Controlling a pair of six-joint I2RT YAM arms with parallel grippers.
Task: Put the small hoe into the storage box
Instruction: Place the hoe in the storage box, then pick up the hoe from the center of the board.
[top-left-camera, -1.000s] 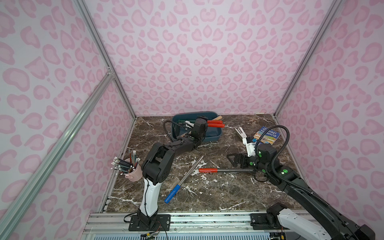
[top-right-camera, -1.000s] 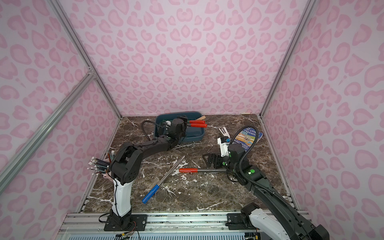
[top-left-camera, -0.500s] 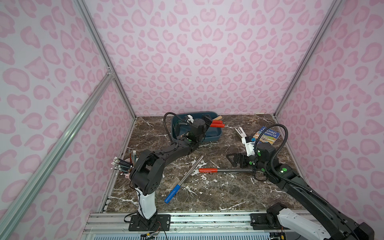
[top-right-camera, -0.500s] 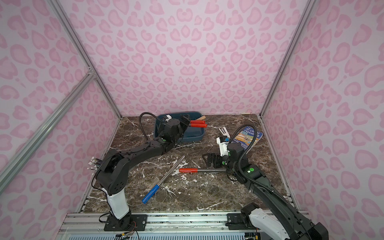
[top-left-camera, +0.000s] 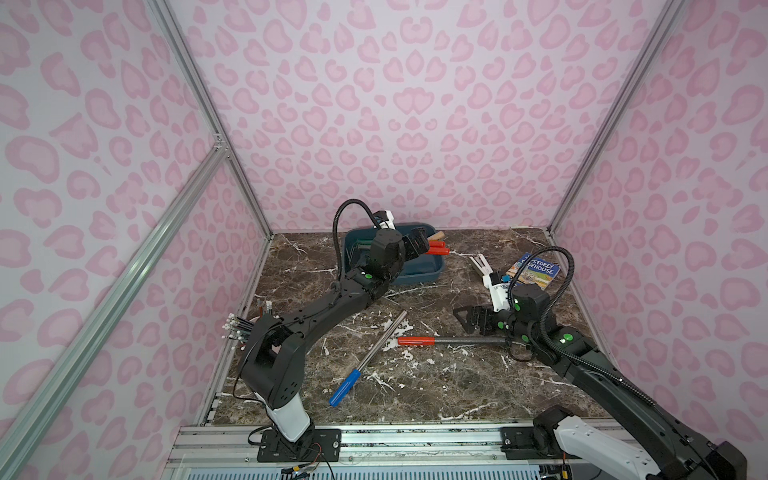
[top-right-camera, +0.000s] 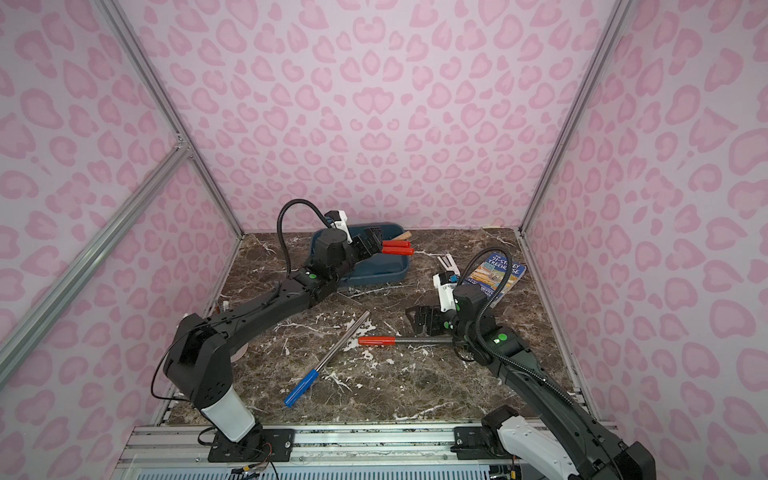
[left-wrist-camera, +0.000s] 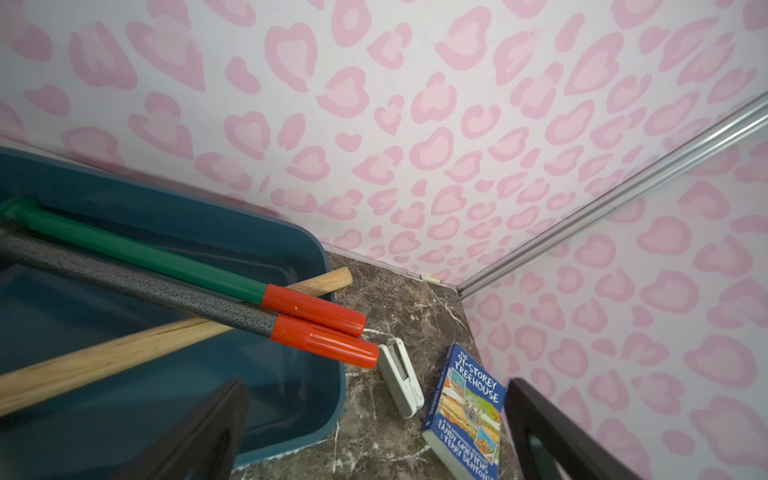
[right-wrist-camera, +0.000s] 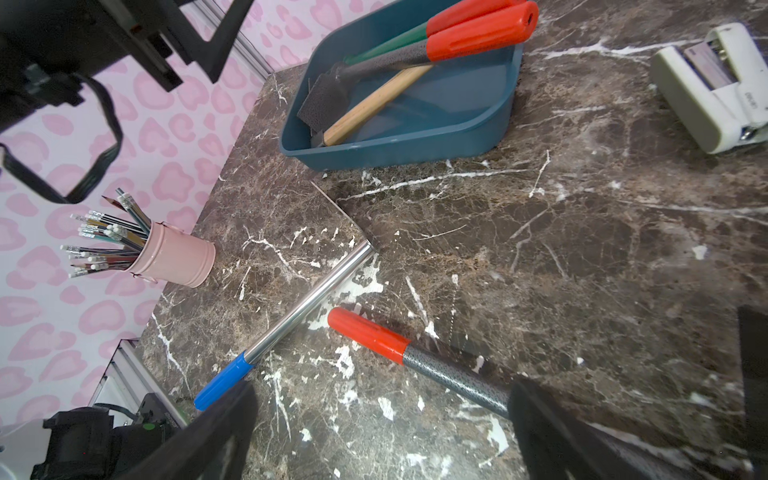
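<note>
Left fingers (top-left-camera: 417, 244) lifted off storage box (top-left-camera: 415, 276), spread empty; right fingers (top-left-camera: 478, 322) spread empty; three tools (right-wrist-camera: 415, 54) boxed, two on table (top-left-camera: 436, 386)

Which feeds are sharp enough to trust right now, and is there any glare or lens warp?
In both top views, even light, sharp, soft shadows only; corner rails splay from the wide lens. Left wrist view: storage box crisp, left gripper soft-edged up close. Right wrist view: bright glare streaks on the chrome shaft, right gripper blurred.
</note>
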